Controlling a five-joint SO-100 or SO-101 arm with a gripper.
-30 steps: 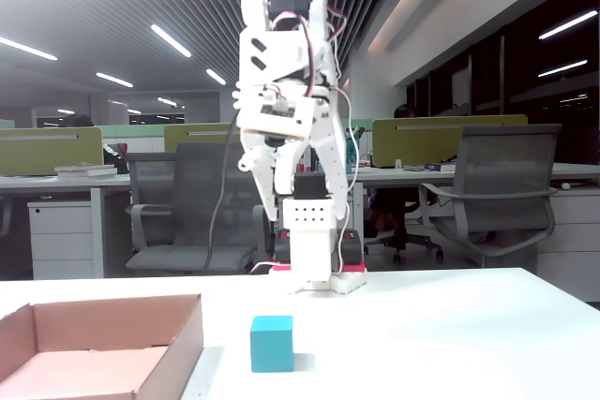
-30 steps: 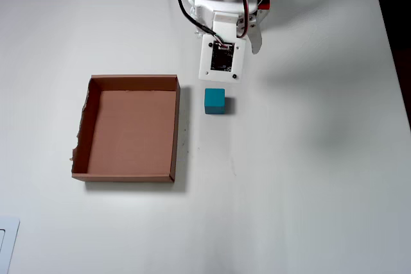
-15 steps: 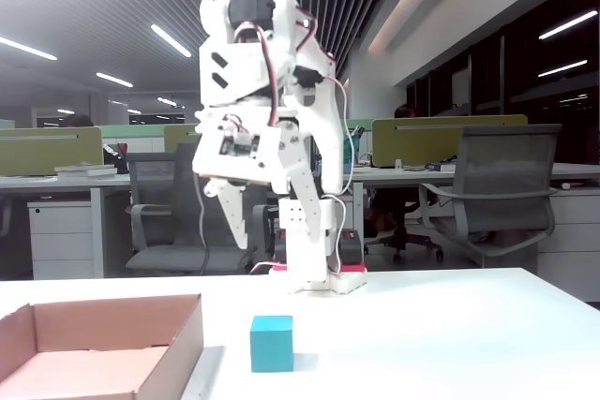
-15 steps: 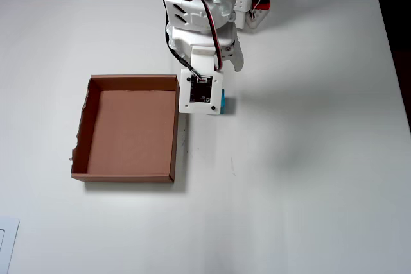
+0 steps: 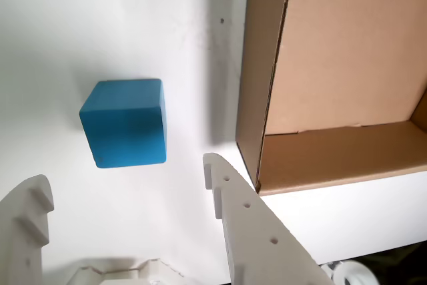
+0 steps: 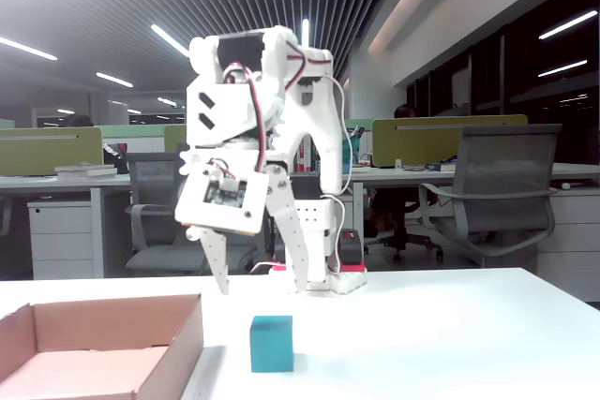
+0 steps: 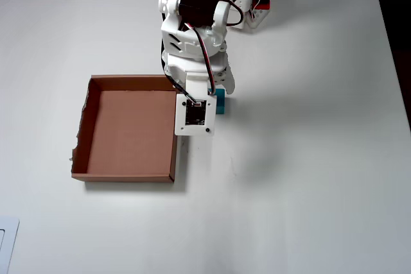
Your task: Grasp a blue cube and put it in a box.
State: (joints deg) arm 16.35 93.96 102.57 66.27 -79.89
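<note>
An open-plan office: rows of desks (image 6: 441,175), mesh chairs (image 6: 492,199), partition screens (image 6: 49,149) and strip ceiling lights (image 6: 171,40)

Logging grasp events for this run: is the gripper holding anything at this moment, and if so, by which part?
Nothing is held. The gripper hangs open above the table, and the blue cube sits on the white surface below it, untouched, beside the box.
</note>
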